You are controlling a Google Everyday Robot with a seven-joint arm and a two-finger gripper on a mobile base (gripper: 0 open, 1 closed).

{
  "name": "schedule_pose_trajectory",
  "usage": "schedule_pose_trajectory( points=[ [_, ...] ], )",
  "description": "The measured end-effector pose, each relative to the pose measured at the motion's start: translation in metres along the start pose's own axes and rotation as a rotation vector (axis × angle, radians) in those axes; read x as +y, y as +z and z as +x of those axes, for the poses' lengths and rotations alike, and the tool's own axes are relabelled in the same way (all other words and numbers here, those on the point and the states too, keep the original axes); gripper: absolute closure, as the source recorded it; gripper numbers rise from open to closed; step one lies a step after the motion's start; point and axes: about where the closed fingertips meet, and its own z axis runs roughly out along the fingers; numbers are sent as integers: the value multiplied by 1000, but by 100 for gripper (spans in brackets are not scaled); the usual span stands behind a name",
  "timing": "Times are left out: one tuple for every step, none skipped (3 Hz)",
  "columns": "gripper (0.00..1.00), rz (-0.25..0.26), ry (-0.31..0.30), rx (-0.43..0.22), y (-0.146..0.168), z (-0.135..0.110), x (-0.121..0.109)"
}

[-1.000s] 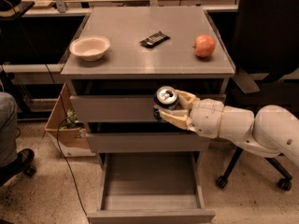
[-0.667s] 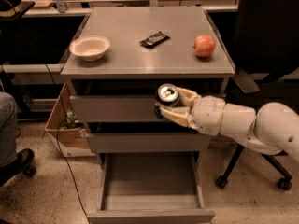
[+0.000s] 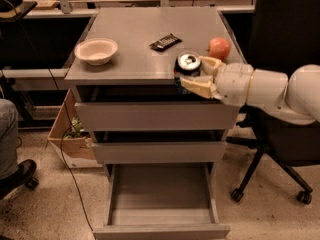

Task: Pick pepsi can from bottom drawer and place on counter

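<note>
The pepsi can [image 3: 188, 65] is upright, silver top showing, held in my gripper [image 3: 196, 74] at the front right edge of the counter [image 3: 135, 39]. The gripper's cream fingers [image 3: 199, 86] are shut around the can, with the white arm reaching in from the right. The can is about level with the counter's front edge. The bottom drawer [image 3: 160, 199] is pulled open below and its tray is empty.
On the counter stand a white bowl [image 3: 96, 50] at the left, a flat black snack bar [image 3: 165, 42] in the middle and a red apple [image 3: 218, 47] at the right, just behind the gripper. An office chair [image 3: 272, 149] is right of the cabinet, a cardboard box [image 3: 70, 134] left.
The gripper has lifted the can from in front of the top drawer up to the counter's front edge. The view has not shifted, so the cabinet sits at the same place in it.
</note>
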Motion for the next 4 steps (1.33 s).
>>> schedule_pose_trajectory(
  points=[
    [100, 25, -1, 0, 10, -9, -45],
    [100, 30, 20, 3, 35, -6, -80],
    [100, 7, 59, 18, 67, 9, -97],
    [81, -28, 110, 42, 93, 27, -101]
  ],
)
